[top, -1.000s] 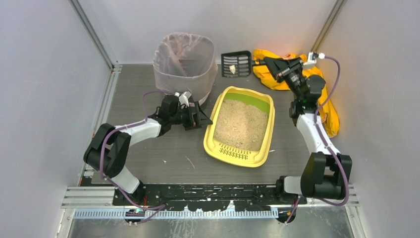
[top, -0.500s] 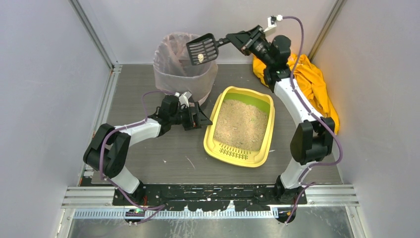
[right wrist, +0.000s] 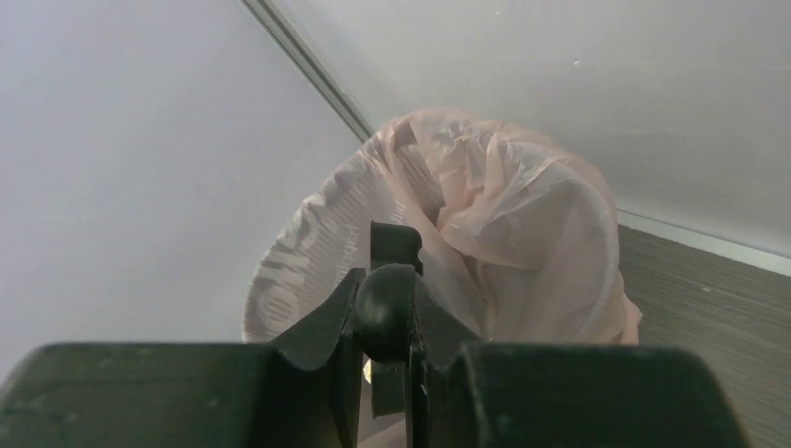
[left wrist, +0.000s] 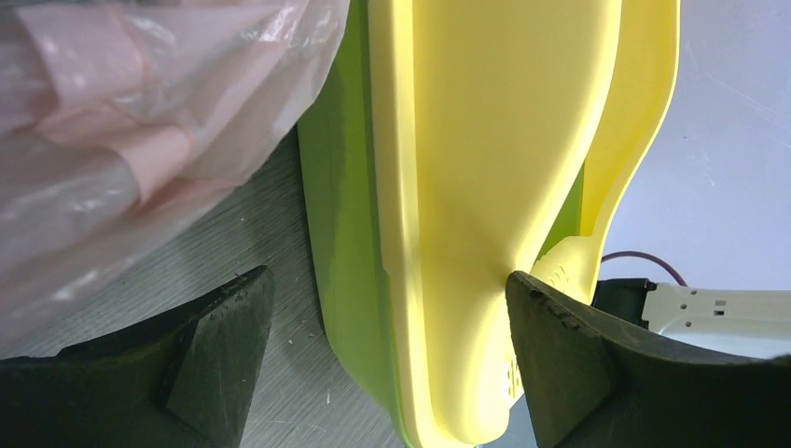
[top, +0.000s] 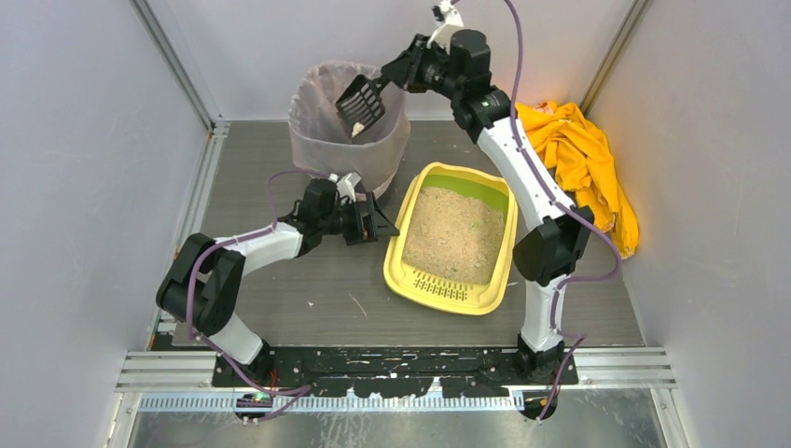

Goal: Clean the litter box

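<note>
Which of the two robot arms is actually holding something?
The right arm's fingers, above the pink-bagged bin, are shut on the black scoop. The left arm's fingers stand open astride the litter box rim.

Robotics lab cell: bare white walls point(top: 84, 187), aluminium rails point(top: 177, 62), arms point(top: 261, 245) bolted to black base plate point(top: 392, 359)

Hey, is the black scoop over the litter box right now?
No, the scoop, held in the right gripper, is tilted above the bagged bin, not above the litter box.

Overhead view, close wrist views, bin point(top: 345, 154) shared
</note>
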### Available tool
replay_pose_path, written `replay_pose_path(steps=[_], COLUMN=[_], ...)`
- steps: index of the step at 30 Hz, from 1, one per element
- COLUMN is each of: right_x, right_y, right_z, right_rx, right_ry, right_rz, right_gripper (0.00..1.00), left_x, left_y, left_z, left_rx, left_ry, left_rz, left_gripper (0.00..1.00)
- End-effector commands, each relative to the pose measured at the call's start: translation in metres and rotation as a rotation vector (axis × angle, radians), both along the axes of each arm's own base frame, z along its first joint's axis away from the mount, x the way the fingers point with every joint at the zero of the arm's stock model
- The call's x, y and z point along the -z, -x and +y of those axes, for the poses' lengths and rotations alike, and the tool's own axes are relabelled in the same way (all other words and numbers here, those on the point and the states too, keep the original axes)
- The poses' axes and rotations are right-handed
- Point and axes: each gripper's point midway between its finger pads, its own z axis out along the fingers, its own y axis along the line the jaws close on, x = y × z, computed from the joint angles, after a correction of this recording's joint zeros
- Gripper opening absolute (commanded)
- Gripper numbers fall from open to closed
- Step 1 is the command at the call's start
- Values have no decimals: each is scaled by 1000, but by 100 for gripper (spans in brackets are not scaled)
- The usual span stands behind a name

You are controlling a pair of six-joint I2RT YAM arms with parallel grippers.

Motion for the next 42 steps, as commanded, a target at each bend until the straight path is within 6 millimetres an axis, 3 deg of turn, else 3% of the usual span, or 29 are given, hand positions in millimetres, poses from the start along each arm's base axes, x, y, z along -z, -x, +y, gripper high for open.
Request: replay_pose_path(steps=[1, 8, 13, 19, 24, 29, 34, 39, 42], right_x=[-18, -15, -21, -47, -92, -148, -165, -116, -61], right_y=[13, 37, 39, 56, 78, 92, 88, 98, 109], right_z=[6, 37, 38, 47, 37, -8, -95, -172, -199], right_rx=[74, 98, 128, 55, -16, -89, 7, 233, 395], right_ry=[225, 430, 453, 351, 167, -99, -242, -226, -125], right_rz=[-157, -283, -311, -337, -364, -355, -355, -292, -209], right_gripper=[1, 1, 1, 1, 1, 1, 1, 1, 1], left_x=[-20, -19, -21, -23, -25, -25, -28, -28, -28], left_y=[-7, -7, -7, -7, -7, -7, -7, -7, -6], left_z=[-2, -2, 0, 2, 2, 2, 3, 3, 2], left_rx=[7, 7, 6, 0, 0, -2, -5, -5, -4], left_ry=[4, 2, -10, -20, -19, -16, -19, -18, -14], left_rz=[-74, -74, -84, -97, -100, -100, -109, -107, -105], left_gripper=[92, 92, 93, 93, 93, 93, 93, 93, 93])
